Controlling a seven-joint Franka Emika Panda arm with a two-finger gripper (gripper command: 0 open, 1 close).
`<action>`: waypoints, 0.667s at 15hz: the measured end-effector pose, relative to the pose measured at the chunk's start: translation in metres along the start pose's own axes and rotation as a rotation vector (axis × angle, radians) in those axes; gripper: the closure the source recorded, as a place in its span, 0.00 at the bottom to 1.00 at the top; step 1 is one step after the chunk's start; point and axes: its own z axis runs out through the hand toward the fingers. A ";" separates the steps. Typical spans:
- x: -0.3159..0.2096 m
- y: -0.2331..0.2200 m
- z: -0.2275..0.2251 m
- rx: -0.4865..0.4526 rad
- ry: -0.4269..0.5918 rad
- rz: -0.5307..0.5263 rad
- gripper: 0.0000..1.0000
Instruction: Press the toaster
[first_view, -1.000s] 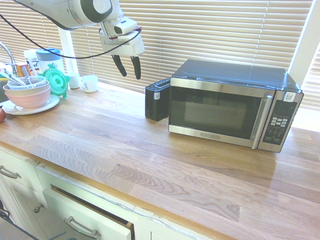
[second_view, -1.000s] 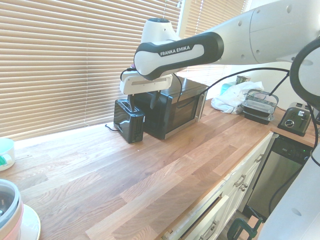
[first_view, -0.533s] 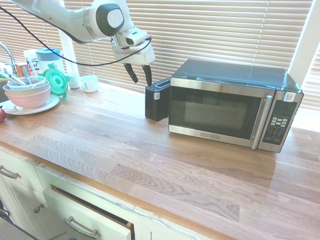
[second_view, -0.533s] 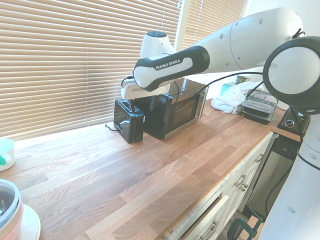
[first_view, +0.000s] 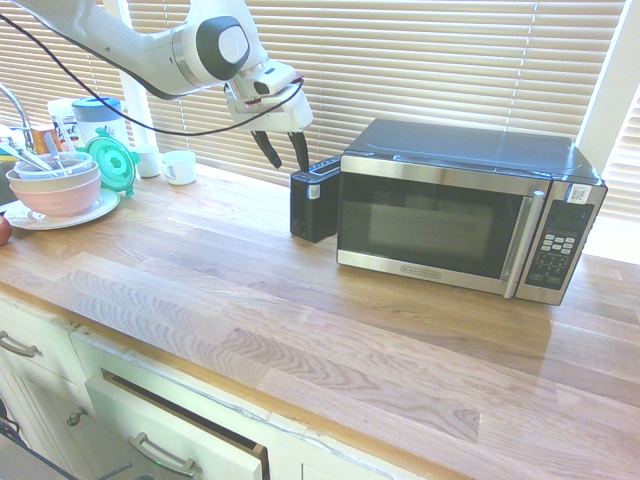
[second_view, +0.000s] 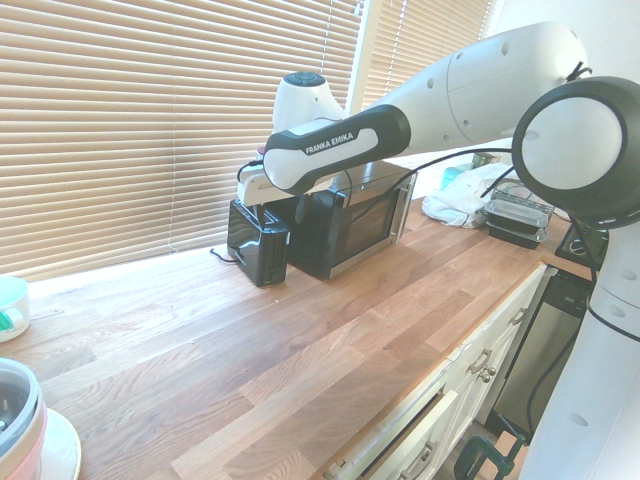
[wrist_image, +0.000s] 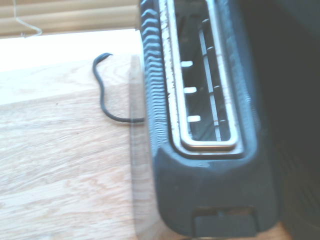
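The toaster (first_view: 313, 204) is a small black narrow box on the wooden counter, tight against the left side of the microwave (first_view: 465, 208). My gripper (first_view: 288, 160) hangs open just above its front end, fingers pointing down, holding nothing. From the other side the toaster (second_view: 256, 240) stands in front of the microwave (second_view: 350, 215), with the gripper (second_view: 268, 210) low over its top. The wrist view looks straight down into the toaster's (wrist_image: 202, 125) open slot, with a lever tab at its near end.
A black cord (wrist_image: 107, 97) snakes over the counter beside the toaster. Stacked bowls (first_view: 55, 187), a green lid and a white cup (first_view: 180, 166) crowd the far left. Blinds run close behind. Bags and containers (second_view: 515, 212) lie past the microwave.
The arm has swung right and down from left of the toaster to just above it. The gripper has stayed open.
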 end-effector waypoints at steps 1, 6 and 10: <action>0.000 0.000 0.001 0.004 0.001 0.000 1.00; 0.007 0.003 0.002 0.015 0.012 0.006 1.00; 0.007 0.005 0.007 0.021 0.013 0.004 1.00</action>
